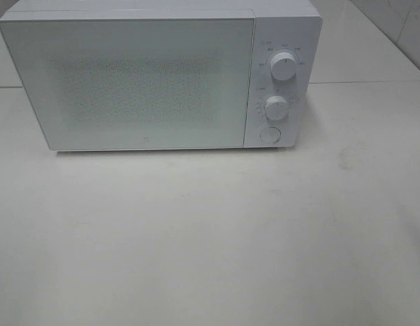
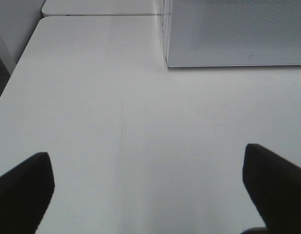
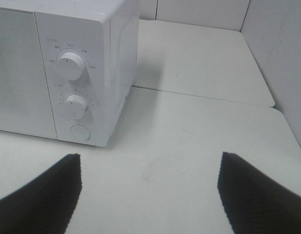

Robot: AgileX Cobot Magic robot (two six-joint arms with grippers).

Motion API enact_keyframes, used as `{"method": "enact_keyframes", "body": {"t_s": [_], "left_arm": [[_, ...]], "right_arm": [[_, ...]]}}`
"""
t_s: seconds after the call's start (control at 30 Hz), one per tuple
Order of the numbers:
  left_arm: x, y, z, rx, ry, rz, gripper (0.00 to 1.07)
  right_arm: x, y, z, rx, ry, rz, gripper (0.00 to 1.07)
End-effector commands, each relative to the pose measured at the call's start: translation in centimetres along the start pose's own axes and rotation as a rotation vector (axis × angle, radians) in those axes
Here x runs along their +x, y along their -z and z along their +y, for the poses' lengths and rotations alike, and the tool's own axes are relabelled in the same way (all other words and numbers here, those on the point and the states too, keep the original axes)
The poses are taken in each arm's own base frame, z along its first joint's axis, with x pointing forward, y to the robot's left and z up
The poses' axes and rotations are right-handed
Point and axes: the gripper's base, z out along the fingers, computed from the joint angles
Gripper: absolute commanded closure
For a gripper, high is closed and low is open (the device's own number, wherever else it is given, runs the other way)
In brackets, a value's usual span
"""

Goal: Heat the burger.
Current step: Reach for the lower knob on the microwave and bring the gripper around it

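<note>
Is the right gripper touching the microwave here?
Apart. The right wrist view shows a stretch of bare table between the microwave and the right gripper, which is open and holds nothing.

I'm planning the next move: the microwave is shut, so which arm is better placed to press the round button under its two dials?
Probably right: the right gripper, open, faces the button, while the left gripper faces only a far corner of the door.

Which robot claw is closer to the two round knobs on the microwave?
Right. The right gripper faces the knobs from in front; the left gripper is by the door's opposite corner, knobs out of view.
</note>
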Motion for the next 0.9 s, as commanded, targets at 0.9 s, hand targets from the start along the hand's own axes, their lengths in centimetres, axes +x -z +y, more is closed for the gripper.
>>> {"method": "enact_keyframes", "body": {"t_s": [0.9], "left_arm": [[0.0,0.2,-0.1,0.008,0.008,-0.029,0.09]], "right_arm": [[2.7,-11.9,-0.4,0.065,-0.058,-0.086,0.32]]}}
